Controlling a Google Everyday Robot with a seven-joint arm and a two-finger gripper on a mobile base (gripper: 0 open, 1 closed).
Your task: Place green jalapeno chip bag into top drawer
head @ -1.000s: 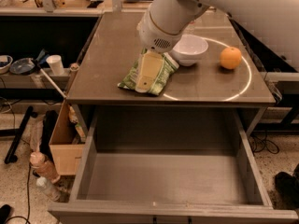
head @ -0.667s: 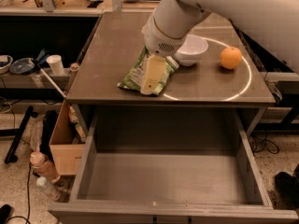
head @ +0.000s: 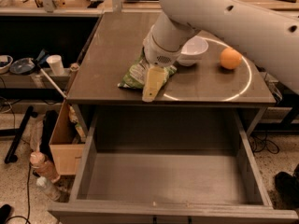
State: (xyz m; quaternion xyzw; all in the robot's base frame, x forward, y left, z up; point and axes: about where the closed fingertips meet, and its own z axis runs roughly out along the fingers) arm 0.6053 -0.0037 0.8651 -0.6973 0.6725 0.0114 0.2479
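The green jalapeno chip bag [head: 134,74] lies on the grey tabletop [head: 117,36] near its front edge, left of the middle. My gripper [head: 153,82] comes down from the white arm [head: 224,17] and sits on top of the bag's right half, its cream tip reaching toward the table's front edge. The arm hides part of the bag. The top drawer [head: 163,176] is pulled wide open below the tabletop, with a bare grey bottom.
A white bowl [head: 195,49] stands just behind the gripper, and an orange [head: 231,58] sits right of it inside a white circle marked on the table. A brown cardboard box [head: 65,141] and bottles [head: 43,168] are on the floor at the left.
The arm has come forward and lower over the bag. The gripper's tip now reaches nearer the table's front edge. The bag has stayed in the same place.
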